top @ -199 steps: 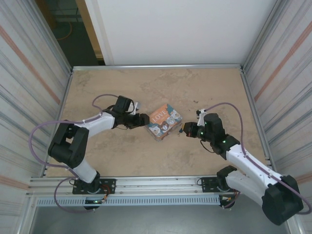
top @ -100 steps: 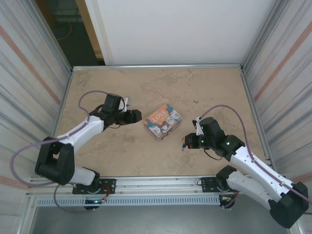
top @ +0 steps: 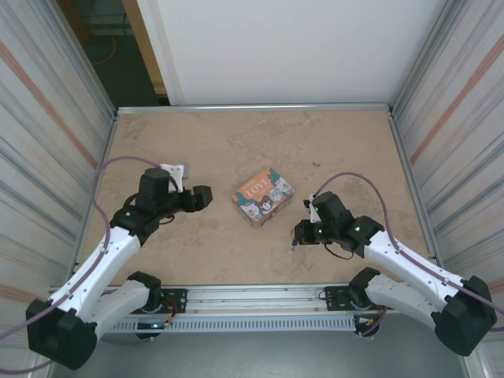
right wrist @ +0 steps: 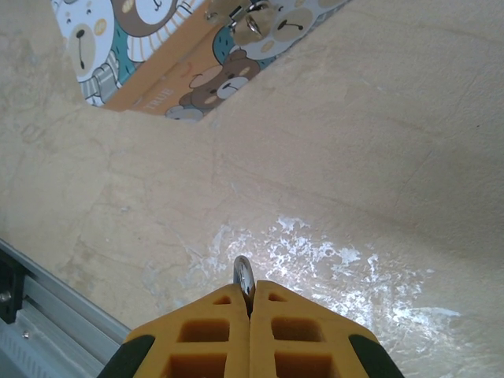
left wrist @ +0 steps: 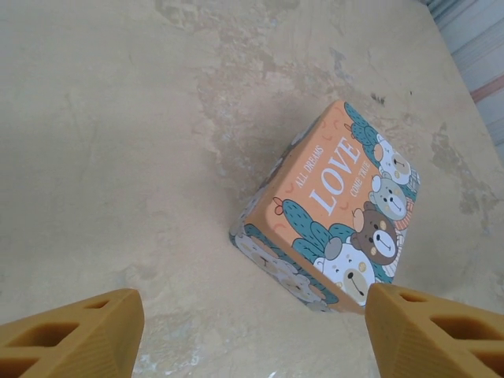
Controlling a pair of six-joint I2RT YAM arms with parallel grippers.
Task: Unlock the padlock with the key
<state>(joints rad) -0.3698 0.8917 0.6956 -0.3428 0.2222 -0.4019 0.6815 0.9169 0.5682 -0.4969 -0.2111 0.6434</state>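
My right gripper hangs over the table to the near right of the LOVE tin, clear of it. Its yellow fingers are shut on a thin silver metal piece, apparently the key seen edge-on, whose rounded end pokes out past the tips. The padlock is hidden or out of view. My left gripper stands open to the left of the tin, jaws wide apart with nothing between them. A small shiny clasp sits on the tin's side wall.
The tan table is walled by corrugated metal panels on the left and right. An aluminium rail runs along the near edge, close to my right gripper. Purple cables loop off both arms.
My left gripper has drawn back to the left, away from the tin. My right gripper has pulled back from the tin toward the near edge, still shut on the metal piece.
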